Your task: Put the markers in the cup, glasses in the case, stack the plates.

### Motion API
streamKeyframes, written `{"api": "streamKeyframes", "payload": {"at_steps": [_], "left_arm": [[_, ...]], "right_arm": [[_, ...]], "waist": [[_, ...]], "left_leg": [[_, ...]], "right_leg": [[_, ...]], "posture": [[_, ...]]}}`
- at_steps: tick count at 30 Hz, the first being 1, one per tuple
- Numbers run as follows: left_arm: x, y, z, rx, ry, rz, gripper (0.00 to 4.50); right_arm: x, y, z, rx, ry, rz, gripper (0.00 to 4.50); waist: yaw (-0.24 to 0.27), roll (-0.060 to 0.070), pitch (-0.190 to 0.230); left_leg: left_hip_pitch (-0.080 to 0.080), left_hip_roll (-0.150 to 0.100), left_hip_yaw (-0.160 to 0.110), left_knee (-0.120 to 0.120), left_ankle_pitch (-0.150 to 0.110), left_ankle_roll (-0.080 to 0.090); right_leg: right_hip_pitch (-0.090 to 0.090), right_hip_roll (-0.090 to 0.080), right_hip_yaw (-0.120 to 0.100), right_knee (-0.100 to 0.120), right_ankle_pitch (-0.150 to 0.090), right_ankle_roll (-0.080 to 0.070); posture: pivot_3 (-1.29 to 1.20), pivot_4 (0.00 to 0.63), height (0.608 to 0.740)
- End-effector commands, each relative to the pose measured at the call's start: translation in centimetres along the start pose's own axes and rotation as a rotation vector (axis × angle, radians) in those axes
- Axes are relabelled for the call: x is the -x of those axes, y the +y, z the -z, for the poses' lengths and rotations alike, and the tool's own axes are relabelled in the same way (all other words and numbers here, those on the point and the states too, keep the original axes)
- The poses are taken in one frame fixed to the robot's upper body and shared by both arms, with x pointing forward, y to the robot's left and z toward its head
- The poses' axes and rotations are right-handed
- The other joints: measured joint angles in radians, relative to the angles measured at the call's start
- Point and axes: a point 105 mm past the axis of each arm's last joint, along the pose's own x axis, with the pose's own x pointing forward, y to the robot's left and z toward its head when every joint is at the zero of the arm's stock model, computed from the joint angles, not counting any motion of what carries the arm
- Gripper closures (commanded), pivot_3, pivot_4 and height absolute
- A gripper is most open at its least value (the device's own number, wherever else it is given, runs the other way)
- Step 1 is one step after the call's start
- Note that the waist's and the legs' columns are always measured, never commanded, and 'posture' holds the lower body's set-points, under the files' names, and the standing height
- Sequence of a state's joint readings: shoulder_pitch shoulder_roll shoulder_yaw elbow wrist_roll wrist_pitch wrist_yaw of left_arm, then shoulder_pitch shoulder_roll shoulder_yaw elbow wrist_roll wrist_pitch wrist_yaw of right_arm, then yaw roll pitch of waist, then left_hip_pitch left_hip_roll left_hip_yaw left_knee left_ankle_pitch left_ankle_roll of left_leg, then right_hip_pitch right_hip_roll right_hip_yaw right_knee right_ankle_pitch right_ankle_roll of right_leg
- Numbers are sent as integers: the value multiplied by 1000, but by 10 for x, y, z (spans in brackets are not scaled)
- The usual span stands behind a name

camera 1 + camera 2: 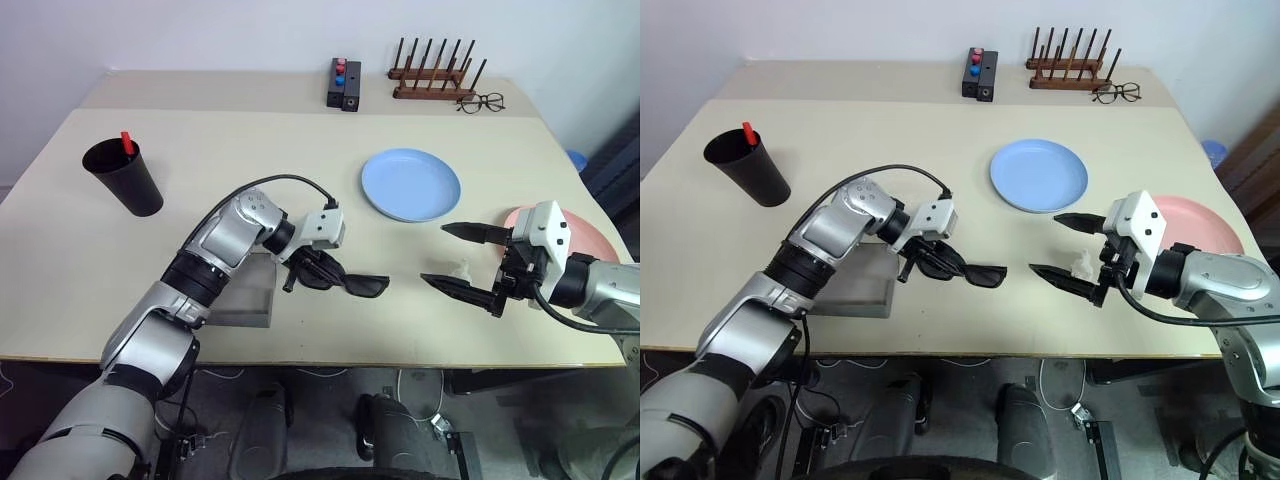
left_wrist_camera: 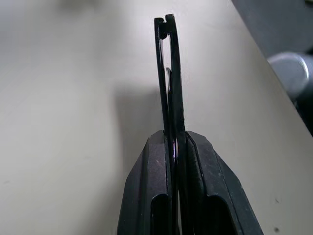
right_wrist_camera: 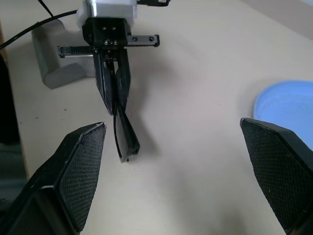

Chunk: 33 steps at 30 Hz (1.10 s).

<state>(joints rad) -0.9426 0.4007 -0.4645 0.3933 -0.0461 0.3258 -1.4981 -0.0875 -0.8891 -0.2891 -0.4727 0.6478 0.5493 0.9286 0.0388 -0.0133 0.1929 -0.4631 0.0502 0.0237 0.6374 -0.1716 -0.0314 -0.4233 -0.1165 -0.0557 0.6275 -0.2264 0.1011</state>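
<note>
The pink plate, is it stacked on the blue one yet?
No, the pink plate lies on the table beside the blue plate, apart from it.

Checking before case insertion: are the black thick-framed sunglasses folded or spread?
Folded. The black thick-framed sunglasses show as one thin flat stack edge-on, arms tucked against the front, pinched between the left hand's fingers.

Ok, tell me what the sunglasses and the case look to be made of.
Sunglasses: probably glossy black plastic, given the thick frame with a slight sheen and the dark lenses. Case: matte grey with no shine; hard plastic or a fabric-covered shell, can't tell which.
</note>
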Motion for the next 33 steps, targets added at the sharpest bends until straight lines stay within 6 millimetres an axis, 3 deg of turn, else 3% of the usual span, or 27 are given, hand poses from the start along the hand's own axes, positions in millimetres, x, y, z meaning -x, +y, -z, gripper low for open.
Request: {"api": "streamKeyframes", "payload": {"at_steps": [1, 6, 10, 15, 20, 25, 29, 33], "left_arm": [[28, 8, -34, -14, -93, -36, 4496], [63, 2, -51, 27, -114, -20, 4496], [101, -14, -25, 21, 35, -36, 4496], [143, -27, -2, 90, 95, -82, 4496], [169, -43, 22, 156, 125, -106, 4496], [177, -56, 54, 161, 92, -134, 4496], [173, -58, 60, 213, -30, -146, 4496], [164, -67, 70, 198, -44, -121, 4496]], "right_arm": [[-1, -1, -8, 36, -27, 2, 0], [-4, -3, -8, 37, -30, -2, 0], [-4, -4, -9, 37, -33, -4, 0], [-3, -4, -8, 33, -30, -6, 0], [-5, -5, -8, 37, -31, -12, 0], [-8, -7, -13, 53, -50, -17, 0], [-10, -8, -15, 65, -47, -22, 0], [-11, -11, -22, 71, -67, -29, 0]], "waist": [[0, 0, 0], [-3, 0, 0], [-19, 1, 0], [-23, 0, 1], [-26, 0, 1], [-26, 0, 1], [-25, 0, 1], [-25, 0, 1]], "left_leg": [[0, 0, 0, -1, 0, 0], [0, 0, 0, -2, 0, 0], [2, 0, 0, -5, 0, 0], [1, 0, 0, -4, 0, 0], [1, 0, 1, -5, 0, 0], [1, 0, 1, -5, 0, 0], [0, 1, 1, -5, 0, 0], [-1, 0, 1, -4, 0, 0]], "right_leg": [[0, 0, 0, 0, 0, 1], [-1, 0, 0, 1, -1, 1], [-1, 1, 1, 1, -1, 1], [-2, 1, 0, 1, -1, 1], [-2, 0, 1, 0, -1, 1], [-3, 0, 1, -1, -1, 1], [-4, 0, 1, 0, -1, 1], [-3, 0, 1, 0, -1, 1]], "posture": [[0, 150, 740], [0, 150, 740], [0, 150, 740], [0, 150, 740], [0, 150, 740], [0, 150, 740], [0, 150, 740], [0, 150, 740]]}}
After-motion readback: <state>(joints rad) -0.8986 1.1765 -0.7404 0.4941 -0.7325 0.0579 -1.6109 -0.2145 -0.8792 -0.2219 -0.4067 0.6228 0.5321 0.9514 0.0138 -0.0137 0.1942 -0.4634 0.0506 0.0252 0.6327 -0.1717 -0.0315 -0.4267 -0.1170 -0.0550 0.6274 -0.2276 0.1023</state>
